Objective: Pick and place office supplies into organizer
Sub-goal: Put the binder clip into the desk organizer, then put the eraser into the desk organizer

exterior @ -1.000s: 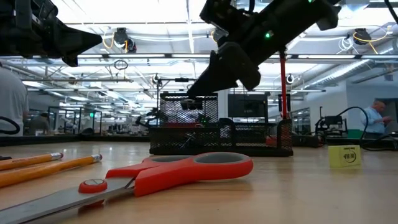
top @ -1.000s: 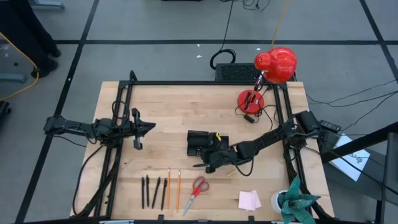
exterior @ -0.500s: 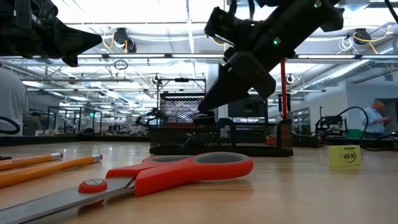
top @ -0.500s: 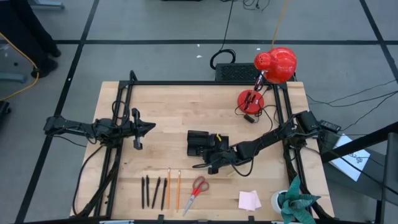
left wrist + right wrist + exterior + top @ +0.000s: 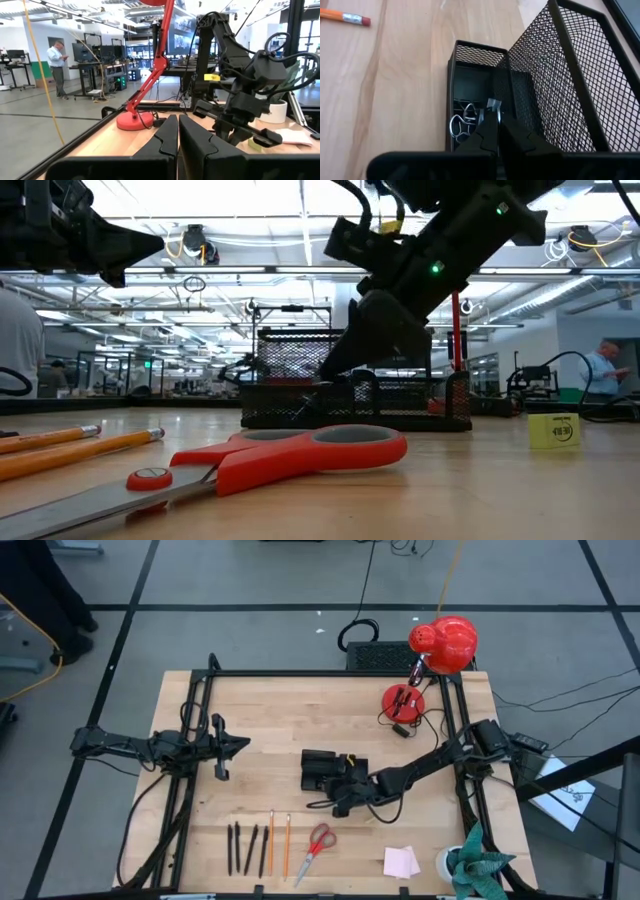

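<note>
Right now we find the right claw (image 5: pixel 334 802) low over the near edge of the organizer (image 5: pixel 325 768), the black mesh tray in the middle of the worktop (image 5: pixel 290 705). Its fingers are pressed together, and in the right wrist view their tips (image 5: pixel 492 131) sit just above a small front compartment where a black clip with silver wire handles (image 5: pixel 462 121) lies. A small silvery bit shows right at the fingertips, but we cannot tell whether it is pinched between them or belongs to a clip below. From the low view we see the same claw (image 5: pixel 345 365) tilted down in front of the mesh wall.

We see the left claw (image 5: pixel 238 744) hanging above the left side of the worktop, well apart from the supplies, its fingers (image 5: pixel 167 137) nearly touching and holding nothing.

Along the near edge we count four black pens (image 5: pixel 241 848), two orange pencils (image 5: pixel 279 840) and the red-handled scissors (image 5: pixel 318 843) side by side, with the pink sticky-note pad (image 5: pixel 401 861) farther right. A small yellow piece (image 5: pixel 554 430) lies near the organizer. The red desk lamp (image 5: pixel 432 660) stands at the far right corner.
</note>
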Robot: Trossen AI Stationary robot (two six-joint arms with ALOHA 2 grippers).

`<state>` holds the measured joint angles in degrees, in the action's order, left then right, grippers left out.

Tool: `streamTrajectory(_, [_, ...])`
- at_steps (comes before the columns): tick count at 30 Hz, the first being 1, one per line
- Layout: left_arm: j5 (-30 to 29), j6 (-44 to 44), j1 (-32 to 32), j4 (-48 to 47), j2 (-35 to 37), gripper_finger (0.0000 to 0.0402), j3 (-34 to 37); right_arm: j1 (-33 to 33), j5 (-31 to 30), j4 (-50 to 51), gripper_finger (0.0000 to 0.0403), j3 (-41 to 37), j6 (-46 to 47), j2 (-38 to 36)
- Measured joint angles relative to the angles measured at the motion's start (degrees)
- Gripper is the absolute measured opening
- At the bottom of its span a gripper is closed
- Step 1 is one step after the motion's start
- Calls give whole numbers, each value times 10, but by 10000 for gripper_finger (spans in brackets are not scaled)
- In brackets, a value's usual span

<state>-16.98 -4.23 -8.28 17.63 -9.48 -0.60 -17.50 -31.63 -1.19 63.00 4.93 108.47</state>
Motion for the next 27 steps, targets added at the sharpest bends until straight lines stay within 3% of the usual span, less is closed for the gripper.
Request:
streamTrajectory(9, [-1, 0, 0, 0, 0, 24, 0, 2, 1, -11, 18, 0, 3, 7])
streamTrajectory(19, [-1, 0, 0, 0, 0, 24, 0, 2, 2, -13, 72, 0, 15, 7])
streamTrajectory(27, [-1, 0, 0, -1, 0, 24, 0, -4, 1, -3, 94, -1, -5, -46])
